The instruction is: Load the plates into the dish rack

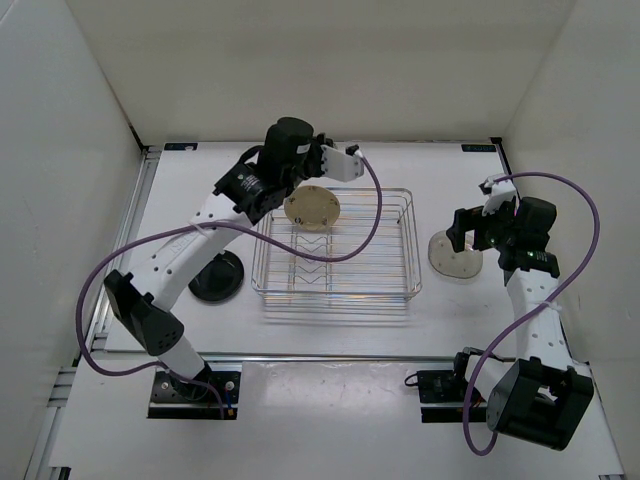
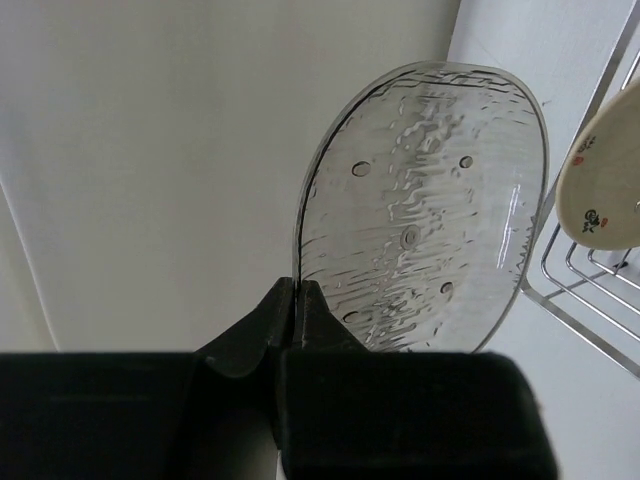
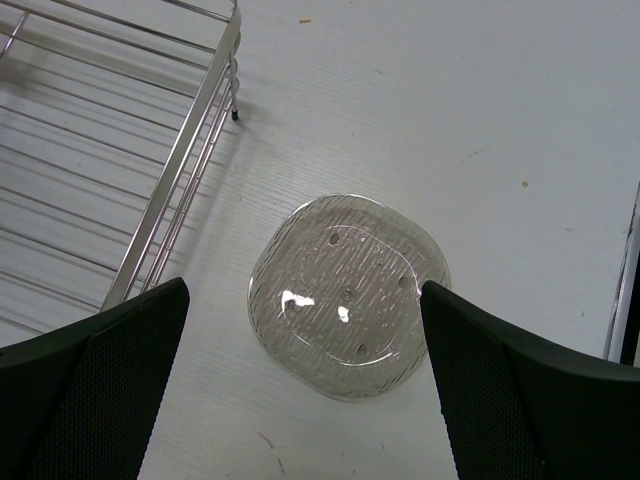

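**A:** Starting with the biggest thing: what fills the overhead view?

**B:** The white table [image 1: 450, 322], with walls on three sides. Near its middle sits the dish rack [image 1: 380, 262], a chrome wire basket with a row of V dividers down its centre.

**A:** And the arms?

**B:** The left arm [image 1: 190, 250] reaches forward to the rack's far left corner. The right arm [image 1: 535, 300] is bent over the table on the rack's right side.

**A:** Where are the plates?

**B:** The tan plate [image 1: 312, 210] stands on edge in the rack, towards its back left. The black plate [image 1: 217, 277] lies flat on the table just left of the rack, partly under the left arm. The loose grey plate [image 3: 348, 295] lies flat on the table to the right of the rack, near its wire wall but apart from it. The held grey plate [image 2: 425, 210] is in the air, well above the rack and the tan plate. It does not touch the wires.

**A:** What about the grippers?

**B:** The left gripper [image 2: 297, 298] has its fingers pinched tight on the rim of the held grey plate. The right gripper [image 3: 305, 290] hangs above the loose grey plate with its fingers spread wide. In the wrist view one finger shows on each side of the plate, and it grasps nothing.
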Tool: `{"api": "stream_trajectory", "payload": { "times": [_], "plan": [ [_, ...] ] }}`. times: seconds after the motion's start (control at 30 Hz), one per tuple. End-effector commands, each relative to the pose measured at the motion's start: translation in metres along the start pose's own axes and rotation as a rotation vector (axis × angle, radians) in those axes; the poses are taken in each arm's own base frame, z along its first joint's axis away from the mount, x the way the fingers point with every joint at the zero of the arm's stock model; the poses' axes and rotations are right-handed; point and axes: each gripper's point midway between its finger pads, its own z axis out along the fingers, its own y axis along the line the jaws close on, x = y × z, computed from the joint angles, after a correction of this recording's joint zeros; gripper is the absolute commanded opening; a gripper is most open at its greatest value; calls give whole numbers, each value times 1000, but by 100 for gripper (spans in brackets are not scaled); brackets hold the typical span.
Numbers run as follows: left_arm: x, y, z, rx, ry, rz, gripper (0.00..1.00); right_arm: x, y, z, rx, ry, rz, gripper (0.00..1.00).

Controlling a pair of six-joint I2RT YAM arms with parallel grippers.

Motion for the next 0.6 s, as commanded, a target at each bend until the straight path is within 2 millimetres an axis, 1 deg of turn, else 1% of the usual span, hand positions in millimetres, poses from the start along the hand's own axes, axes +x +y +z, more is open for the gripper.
{"api": "stream_trajectory", "payload": {
  "times": [0.0,0.07,0.1,0.13,0.17,0.27,0.37,0.4,0.43,0.47,0.5,0.57],
  "plan": [
    [-3,8,-11,-41,-5,68,10,-7,1,1,-20,-37,-19,100],
    [-4,-4,-5,-14,-16,87,10,-7,1,1,-20,-37,-19,100],
    [-3,-19,2,16,-17,97,10,-8,3,1,-28,-40,-19,100],
    [-3,-21,5,11,-19,104,10,-8,3,1,-28,-40,-19,100],
    [-4,-28,7,28,-26,109,10,-8,2,1,-28,-40,-28,100],
    [-6,-41,13,43,-51,122,10,-6,2,3,-31,-32,-24,100],
    [-2,-61,20,86,-49,161,10,-6,2,3,-31,-32,-24,100],
    [-7,-65,21,87,-67,164,10,-6,2,3,-31,-32,-24,100],
    [-7,-68,22,89,-67,175,10,-6,2,3,-31,-32,-24,100],
    [-8,-66,22,81,-69,173,10,-6,2,3,-31,-32,-24,100],
    [-13,-68,22,85,-86,176,10,-6,2,3,-31,-32,-24,100],
    [-14,-66,22,77,-89,173,10,-6,2,3,-31,-32,-24,100]
  ]
}}
